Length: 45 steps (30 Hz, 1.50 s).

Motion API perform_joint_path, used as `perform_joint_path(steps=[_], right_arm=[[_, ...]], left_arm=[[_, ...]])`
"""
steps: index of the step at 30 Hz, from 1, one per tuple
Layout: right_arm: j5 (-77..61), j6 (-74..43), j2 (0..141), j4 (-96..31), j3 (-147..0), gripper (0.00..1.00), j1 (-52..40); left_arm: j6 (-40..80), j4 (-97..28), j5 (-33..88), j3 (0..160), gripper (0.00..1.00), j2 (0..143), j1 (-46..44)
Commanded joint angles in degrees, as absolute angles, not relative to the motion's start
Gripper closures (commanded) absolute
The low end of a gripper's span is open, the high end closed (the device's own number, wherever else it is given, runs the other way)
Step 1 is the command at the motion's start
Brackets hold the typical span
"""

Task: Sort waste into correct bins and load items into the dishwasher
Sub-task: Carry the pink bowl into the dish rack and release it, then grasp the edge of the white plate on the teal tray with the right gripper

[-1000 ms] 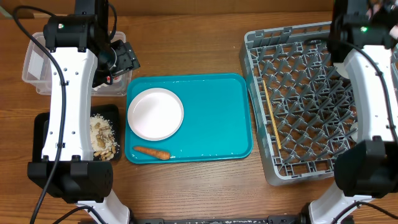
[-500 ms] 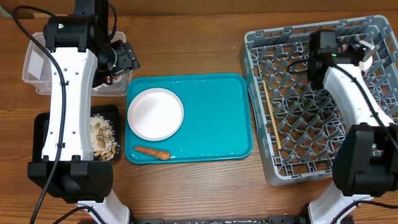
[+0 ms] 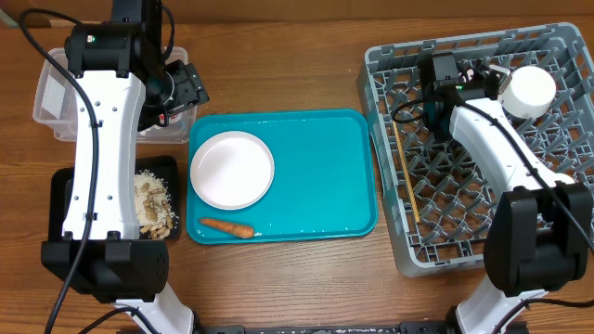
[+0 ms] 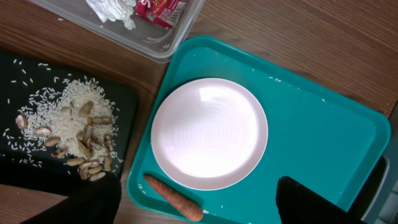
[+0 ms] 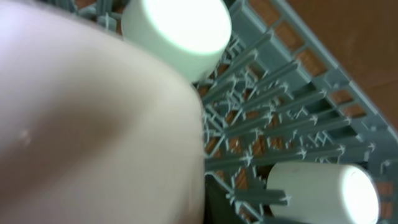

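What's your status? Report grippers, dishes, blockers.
Left gripper open by tub. Right gripper shut on cup over rack. Plate, carrot on teal tray. Nothing blocking.

The overhead view is lit brightly and evenly from above, and only short, soft shadows are cast on the tabletop [image 3: 306, 269]. In the left wrist view everything below the jaws is rendered sharply, with a faint sheen on the plate [image 4: 209, 134]. The right wrist view is heavily blurred. A pale surface [image 5: 81, 124] close against the jaws is out of focus, and the white cup [image 5: 177, 25] beyond them is overexposed.
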State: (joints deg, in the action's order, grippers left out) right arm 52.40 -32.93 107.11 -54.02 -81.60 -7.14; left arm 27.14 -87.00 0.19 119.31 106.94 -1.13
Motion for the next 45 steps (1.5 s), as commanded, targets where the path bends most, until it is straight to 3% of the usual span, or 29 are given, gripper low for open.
perform_joint_path(steps=[1, 6, 10, 20, 32, 34, 36, 39, 45], right_arm=[[62.9, -32.8, 106.2, -54.0, -83.4, 0.96, -5.2], [73.0, -32.6, 106.2, -52.6, -85.1, 0.96, -2.8], [73.6, -32.6, 106.2, -52.9, -85.1, 0.96, -1.0], [55.1, -33.1, 106.3, -52.9, -84.4, 0.96, -0.4], [53.5, -33.1, 106.5, -54.3, -80.8, 0.96, -3.9], [52.2, -33.0, 106.5, -55.0, -80.8, 0.9, -4.6], [50.0, -33.0, 106.5, -56.8, -80.8, 0.65, -5.4], [49.0, -33.1, 106.4, -60.4, -80.9, 0.43, -6.2], [43.6, -32.4, 102.9, -64.3, -84.4, 0.29, -6.7]], left_arm=[[28.3, -87.2, 0.0, 119.4, 0.18, 107.2, -1.5], [28.3, -87.3, 0.0, 119.4, 0.18, 107.1, -1.5], [28.3, -87.8, 0.0, 119.4, 0.18, 107.1, -1.5], [28.3, -88.1, 0.0, 119.4, 0.19, 107.1, -1.5], [28.3, -87.9, 0.0, 119.4, 0.19, 107.1, -1.5], [28.3, -87.8, 0.0, 119.4, 0.19, 107.1, -1.5], [28.3, -87.9, 0.0, 119.4, 0.19, 107.1, -1.5], [28.3, -87.9, 0.0, 119.4, 0.19, 107.2, -1.5], [28.3, -88.1, 0.0, 119.4, 0.18, 107.1, -1.5]])
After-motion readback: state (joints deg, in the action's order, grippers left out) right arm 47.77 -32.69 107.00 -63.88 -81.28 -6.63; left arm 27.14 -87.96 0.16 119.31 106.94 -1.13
